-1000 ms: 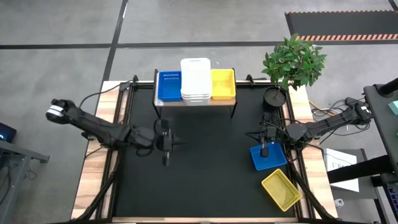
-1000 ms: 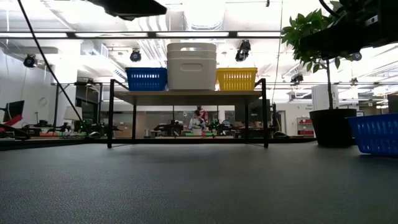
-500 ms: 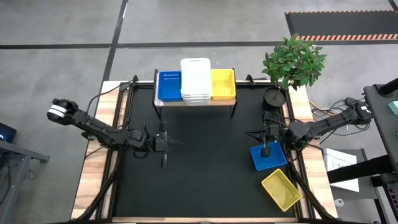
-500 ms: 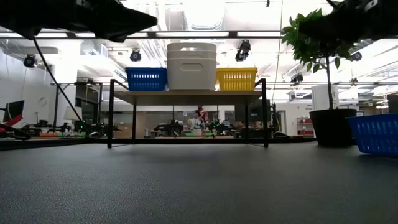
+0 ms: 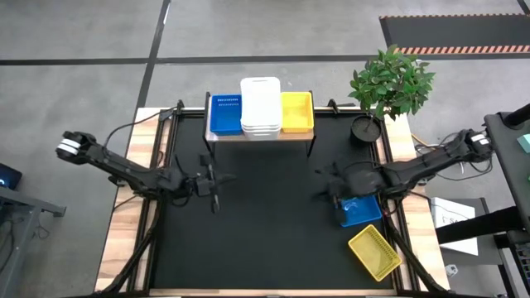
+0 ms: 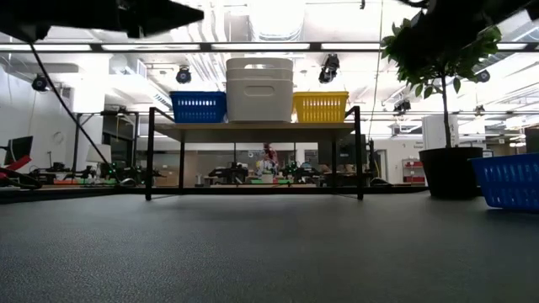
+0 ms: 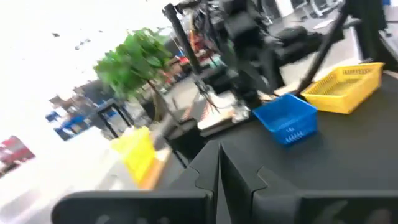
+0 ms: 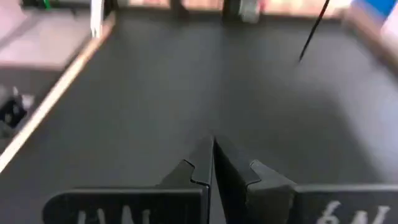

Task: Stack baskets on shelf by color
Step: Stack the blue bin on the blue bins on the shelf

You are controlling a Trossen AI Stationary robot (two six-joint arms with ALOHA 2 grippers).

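On the shelf (image 5: 261, 137) sit blue, stacked white (image 5: 260, 107) and yellow baskets, while right of it a blue basket (image 5: 358, 210) and yellow basket (image 5: 374, 252) lie on the tabletop (image 5: 265, 232), both the left pincer (image 5: 215, 183) and right pincer (image 5: 330, 189) closed and empty.

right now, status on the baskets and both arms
Both grippers shut, empty: left gripper mid-table, right gripper beside the blue basket. Shelf holds blue, white stack, yellow. Yellow basket loose at the table's corner. Path clear.
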